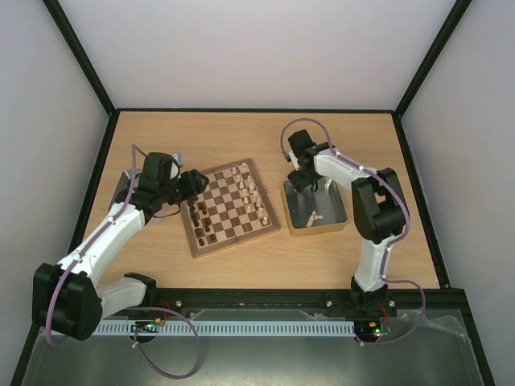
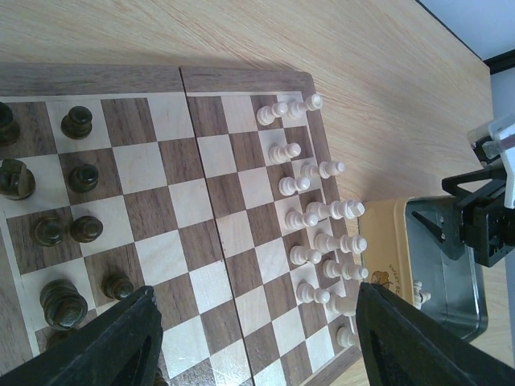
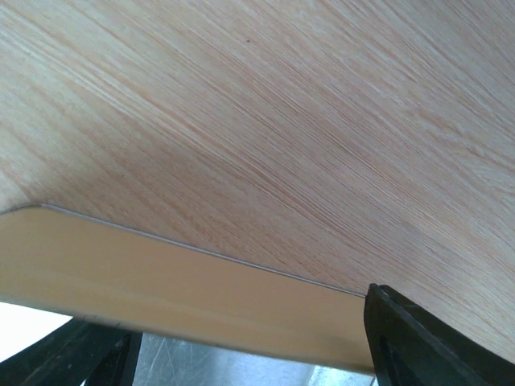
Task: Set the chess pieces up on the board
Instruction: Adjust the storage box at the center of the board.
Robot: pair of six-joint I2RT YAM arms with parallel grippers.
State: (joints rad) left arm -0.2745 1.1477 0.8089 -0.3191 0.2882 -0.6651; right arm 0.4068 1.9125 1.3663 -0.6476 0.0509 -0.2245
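The board [image 1: 228, 211] lies left of the table's centre. Dark brown chess pieces [image 1: 201, 221] stand along its left side and cream ones [image 1: 250, 191] along its right. In the left wrist view the dark pieces [image 2: 63, 233] are at the left and the cream pieces [image 2: 322, 233] in two rows at the right. My left gripper [image 1: 190, 183] hovers over the board's far-left corner, open [image 2: 257, 346] with nothing between its fingers [image 2: 121, 338]. My right gripper [image 1: 304, 182] hangs open [image 3: 249, 358] over the far wall of a tin [image 3: 161, 281] and holds nothing.
The metal tin [image 1: 318, 232] sits just right of the board, with a few cream pieces [image 1: 314, 215] lying in it. It also shows at the right of the left wrist view as the tin [image 2: 386, 241]. Black frame rails edge the table.
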